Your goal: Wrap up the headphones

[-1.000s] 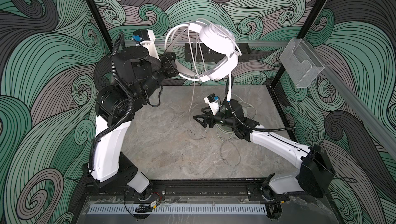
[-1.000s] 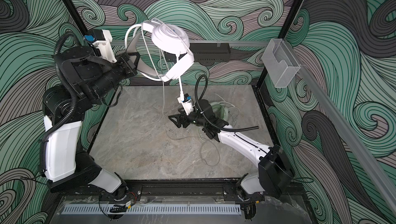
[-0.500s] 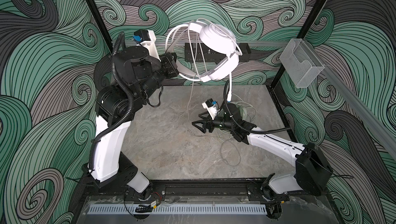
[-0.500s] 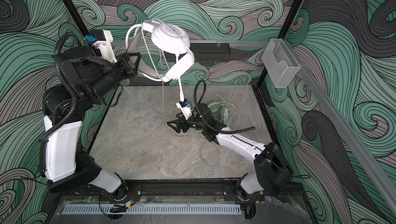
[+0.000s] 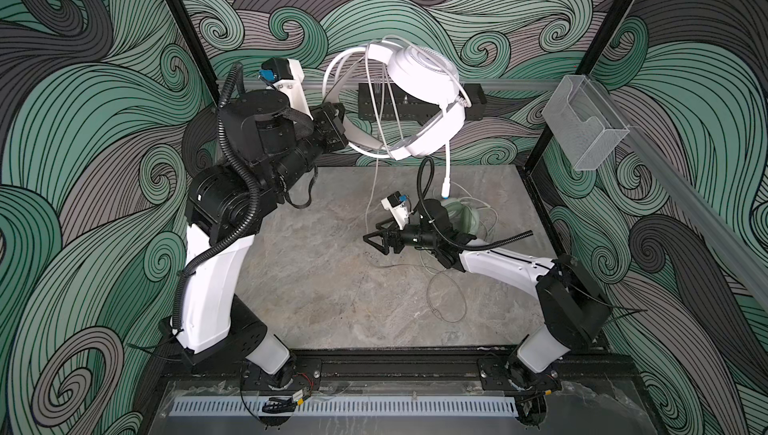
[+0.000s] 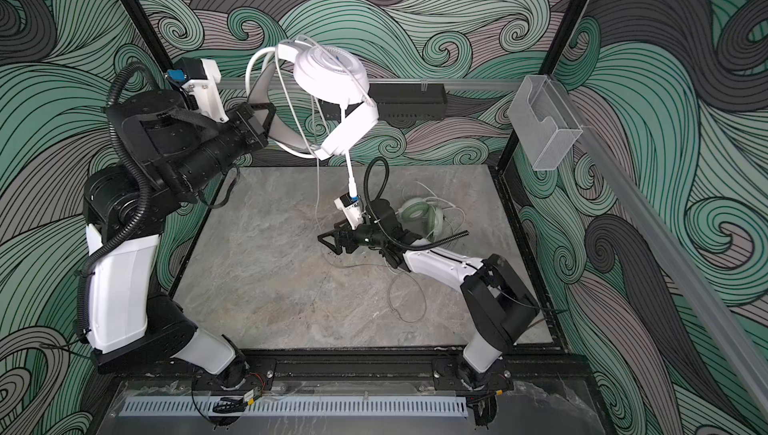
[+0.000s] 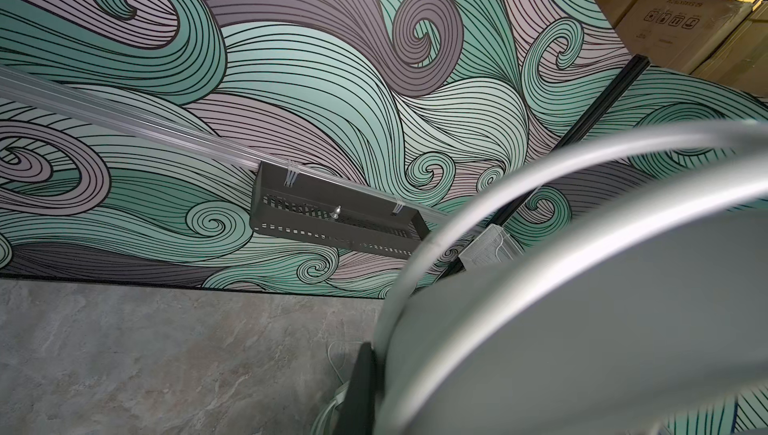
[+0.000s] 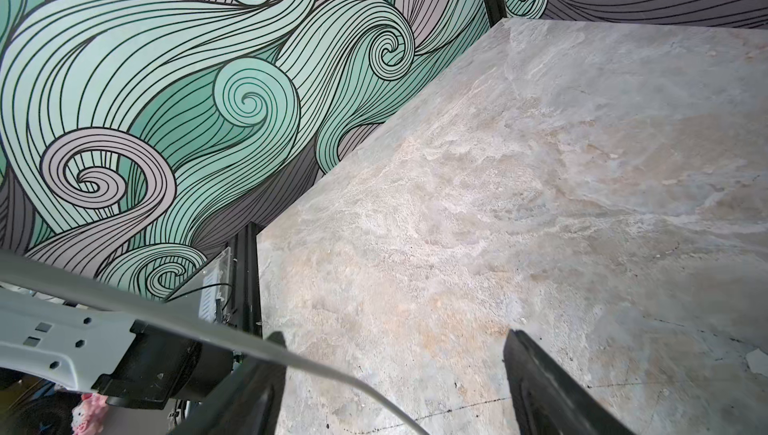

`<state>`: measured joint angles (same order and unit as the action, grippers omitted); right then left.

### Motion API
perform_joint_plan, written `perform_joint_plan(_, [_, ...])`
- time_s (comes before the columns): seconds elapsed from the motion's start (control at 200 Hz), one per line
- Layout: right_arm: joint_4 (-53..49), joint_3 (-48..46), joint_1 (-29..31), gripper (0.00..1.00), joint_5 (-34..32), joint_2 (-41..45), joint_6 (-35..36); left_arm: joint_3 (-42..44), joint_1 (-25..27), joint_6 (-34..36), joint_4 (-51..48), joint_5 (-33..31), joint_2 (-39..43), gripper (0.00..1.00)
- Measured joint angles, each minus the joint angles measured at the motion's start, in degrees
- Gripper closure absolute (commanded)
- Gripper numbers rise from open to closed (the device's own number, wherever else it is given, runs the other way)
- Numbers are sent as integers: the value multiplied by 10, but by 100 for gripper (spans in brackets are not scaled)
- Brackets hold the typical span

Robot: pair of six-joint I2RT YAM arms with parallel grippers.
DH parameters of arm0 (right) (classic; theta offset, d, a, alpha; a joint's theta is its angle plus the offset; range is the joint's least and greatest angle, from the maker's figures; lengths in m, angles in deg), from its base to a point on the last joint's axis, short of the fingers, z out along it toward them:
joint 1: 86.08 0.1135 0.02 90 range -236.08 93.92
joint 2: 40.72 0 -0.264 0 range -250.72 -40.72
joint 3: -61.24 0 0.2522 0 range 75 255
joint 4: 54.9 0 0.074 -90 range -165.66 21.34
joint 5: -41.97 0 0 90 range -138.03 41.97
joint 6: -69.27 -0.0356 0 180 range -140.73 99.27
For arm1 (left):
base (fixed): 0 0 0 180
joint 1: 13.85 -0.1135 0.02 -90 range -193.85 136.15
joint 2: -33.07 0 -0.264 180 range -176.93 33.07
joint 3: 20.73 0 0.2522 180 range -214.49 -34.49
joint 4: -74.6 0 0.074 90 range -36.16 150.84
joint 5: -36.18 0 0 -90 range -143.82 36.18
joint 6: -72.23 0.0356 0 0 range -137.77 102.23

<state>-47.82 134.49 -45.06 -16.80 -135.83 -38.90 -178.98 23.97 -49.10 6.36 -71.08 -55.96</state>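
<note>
and here we are: left gripper [image 5: 337, 127] clamped shut on the headband [image 5: 353, 144] of the white headset [image 5: 419, 75], held high near the back wall, well clear of the table [image 5: 316, 287]. a few strands of its white cable [image 5: 376, 150] drape across the band, so we'd call the wrap begun and no more. a long run hangs down toward the table and the plug [image 5: 445, 191] dangles free.

lower down, the right gripper [image 5: 370, 241] hovers some way over the table, fingers [image 8: 540, 383] spread wide, nothing pinched. in the right wrist view a pale strand [image 8: 332, 370] crosses one finger into the gap, ungripped.

behind that arm the mint headset [image 6: 419, 214] lies on the table, its thin cable [image 6: 455, 214] sprawled beside it, looking untouched. a loose loop [image 5: 446, 300] sits nearer the front, and we cannot tell whose it is.

our read: one headset partly wound, the other yet to start, most of the job ahead.
</note>
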Motion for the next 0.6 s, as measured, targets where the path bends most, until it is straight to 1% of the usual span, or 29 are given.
perform_joint_plan(0.095, [11,20,1,19,6,-18,-8,2,0,-2,0,0,0,100])
perform_joint_plan(0.18, [16,31,2,22,8,-29,-13,2,0,-2,0,2,0,100])
perform_joint_plan(0.29, [21,38,2,32,10,-35,-19,2,0,-3,0,3,0,100])
perform_joint_plan(0.375, [24,42,2,46,17,-37,-24,2,0,-3,0,6,0,100])
perform_joint_plan(0.41, [25,43,2,50,20,-38,-26,2,0,-3,0,7,0,100])
perform_joint_plan(0.455, [26,43,2,53,23,-39,-26,2,0,-4,0,8,0,100])
perform_joint_plan(0.54, [26,43,2,56,27,-43,-29,2,0,-5,0,10,0,100])
perform_joint_plan(0.6, [26,43,2,64,29,-43,-31,2,0,-7,0,10,0,100])
